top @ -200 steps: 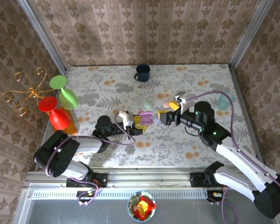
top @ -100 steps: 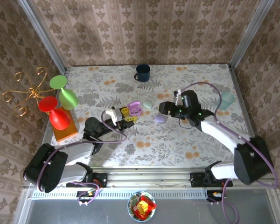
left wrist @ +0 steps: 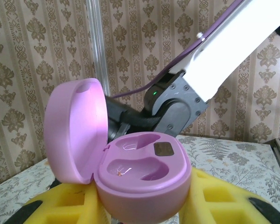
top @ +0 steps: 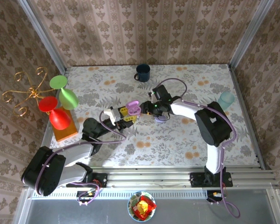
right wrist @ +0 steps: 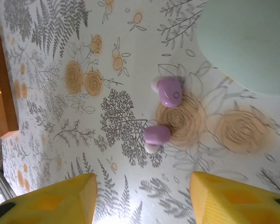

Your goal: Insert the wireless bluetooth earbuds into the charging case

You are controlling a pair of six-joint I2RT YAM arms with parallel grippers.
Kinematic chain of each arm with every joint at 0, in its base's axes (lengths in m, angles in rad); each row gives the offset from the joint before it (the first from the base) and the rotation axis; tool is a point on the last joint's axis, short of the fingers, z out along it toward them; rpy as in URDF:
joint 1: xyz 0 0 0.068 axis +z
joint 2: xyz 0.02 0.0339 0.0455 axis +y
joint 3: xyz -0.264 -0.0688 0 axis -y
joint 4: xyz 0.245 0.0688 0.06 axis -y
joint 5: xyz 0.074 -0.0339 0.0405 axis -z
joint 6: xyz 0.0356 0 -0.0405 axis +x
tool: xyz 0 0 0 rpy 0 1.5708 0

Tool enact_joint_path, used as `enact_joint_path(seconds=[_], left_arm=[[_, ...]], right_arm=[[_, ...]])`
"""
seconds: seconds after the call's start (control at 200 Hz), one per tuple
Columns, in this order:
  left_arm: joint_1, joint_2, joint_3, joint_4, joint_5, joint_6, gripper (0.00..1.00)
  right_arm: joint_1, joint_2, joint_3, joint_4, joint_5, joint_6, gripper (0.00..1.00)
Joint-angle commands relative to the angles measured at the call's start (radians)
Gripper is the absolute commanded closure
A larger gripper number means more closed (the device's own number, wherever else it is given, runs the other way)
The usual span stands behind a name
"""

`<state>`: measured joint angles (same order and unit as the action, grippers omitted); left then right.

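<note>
My left gripper [top: 127,113] is shut on an open purple charging case [left wrist: 144,172], its yellow fingers [left wrist: 214,196] pressing on both sides. The lid [left wrist: 77,130] stands up on the left and both sockets are empty. From above, the case [top: 133,108] sits at mid-table. Two lilac earbuds [right wrist: 169,90] [right wrist: 156,136] lie on the floral table, apart from each other. My right gripper [right wrist: 142,196] hovers over them, open, with its yellow fingers [right wrist: 60,200] wide on either side and nothing between them. In the top view the right gripper [top: 150,108] is just right of the held case.
A mint oval case [right wrist: 247,42] lies beside the earbuds, and a lilac case [top: 160,118] sits under the right arm. A blue mug [top: 142,72] stands at the back, a teal cup [top: 226,99] at the right. Coloured glasses on an orange stand [top: 60,100] occupy the left.
My right arm has swung left across the table until its gripper is close beside the held case. My left gripper drew back left with the case a second ago and has since stayed put.
</note>
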<state>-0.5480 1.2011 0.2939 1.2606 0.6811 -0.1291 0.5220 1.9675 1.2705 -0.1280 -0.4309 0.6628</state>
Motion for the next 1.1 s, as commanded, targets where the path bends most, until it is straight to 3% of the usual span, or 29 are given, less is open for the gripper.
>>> enact_joint_path(seconds=[0.0, 0.715, 1.095], left_arm=[[0.010, -0.017, -0.012, 0.013, 0.012, -0.017, 0.67], [0.029, -0.040, -0.028, -0.034, -0.012, -0.010, 0.67], [0.065, -0.078, -0.058, -0.037, -0.022, -0.023, 0.67]], right_arm=[[0.011, 0.068, 0.067, -0.044, -0.036, 0.017, 0.44], [0.045, 0.251, 0.250, -0.107, -0.061, 0.026, 0.54], [0.072, 0.312, 0.378, -0.284, 0.022, -0.098, 0.59]])
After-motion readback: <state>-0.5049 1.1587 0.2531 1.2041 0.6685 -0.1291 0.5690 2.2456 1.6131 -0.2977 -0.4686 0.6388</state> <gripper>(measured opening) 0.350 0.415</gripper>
